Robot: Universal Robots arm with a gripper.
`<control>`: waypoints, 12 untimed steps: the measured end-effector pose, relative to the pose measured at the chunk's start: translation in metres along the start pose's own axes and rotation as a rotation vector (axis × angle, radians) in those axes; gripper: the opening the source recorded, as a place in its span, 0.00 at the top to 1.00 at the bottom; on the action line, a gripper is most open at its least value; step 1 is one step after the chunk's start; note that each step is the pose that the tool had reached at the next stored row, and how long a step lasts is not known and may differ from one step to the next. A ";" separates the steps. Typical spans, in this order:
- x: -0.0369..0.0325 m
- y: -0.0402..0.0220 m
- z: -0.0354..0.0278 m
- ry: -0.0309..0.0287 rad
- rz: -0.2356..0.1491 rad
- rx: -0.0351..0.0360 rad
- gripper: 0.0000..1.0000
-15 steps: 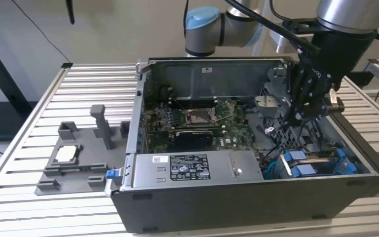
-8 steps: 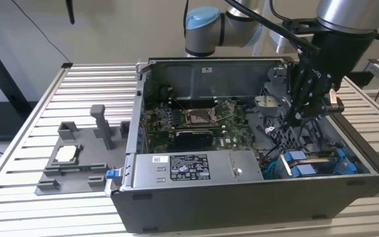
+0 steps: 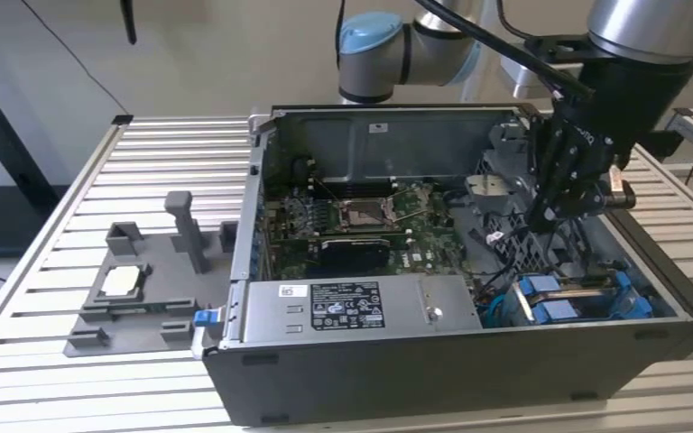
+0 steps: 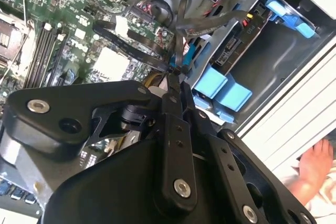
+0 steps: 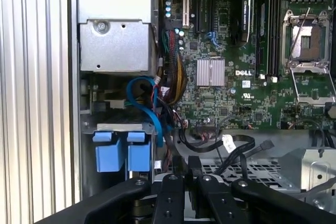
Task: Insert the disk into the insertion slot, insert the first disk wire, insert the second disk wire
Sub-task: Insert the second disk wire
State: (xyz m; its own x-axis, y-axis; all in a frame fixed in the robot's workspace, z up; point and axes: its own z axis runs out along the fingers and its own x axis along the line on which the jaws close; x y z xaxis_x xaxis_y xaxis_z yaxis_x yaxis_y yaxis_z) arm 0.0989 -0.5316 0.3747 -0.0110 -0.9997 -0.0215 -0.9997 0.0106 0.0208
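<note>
The disk (image 5: pixel 119 156) sits in the insertion slot (image 4: pixel 273 51), just beside the power-supply box (image 3: pixel 322 307), so I judge I'm on the wire steps. My pincer (image 4: pixel 176 77) pinches a black wire (image 4: pixel 177 51) (which one, I can't tell). Its plug needs squaring to the disk.

Open black computer case (image 3: pixel 443 379) sits on the slatted metal table (image 3: pixel 178 153). Inside, the green motherboard (image 3: pixel 322 230) lies flat, CPU socket (image 3: pixel 363 214) around its middle. Along the near wall runs the silver power-supply box (image 3: pixel 346 307), label up. At the exterior view's left stands a grey fixture (image 3: pixel 142 316) with upright posts, a silver chip (image 3: pixel 124 281) resting on it. In the first wrist view, a finned heatsink (image 5: pixel 210 72) sits on the board.
</note>
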 end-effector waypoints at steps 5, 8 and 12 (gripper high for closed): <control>0.0122 -0.0097 0.0007 0.0005 0.001 -0.0404 0.84; 0.0200 -0.0156 0.0011 0.0006 0.001 -0.0602 0.84; 0.0271 -0.0242 0.0021 0.0009 0.002 -0.0823 0.84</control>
State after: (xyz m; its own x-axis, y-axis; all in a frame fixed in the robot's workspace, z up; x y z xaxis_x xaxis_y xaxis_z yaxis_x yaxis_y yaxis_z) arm 0.1228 -0.5590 0.3715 -0.0127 -0.9997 -0.0205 -0.9946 0.0105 0.1029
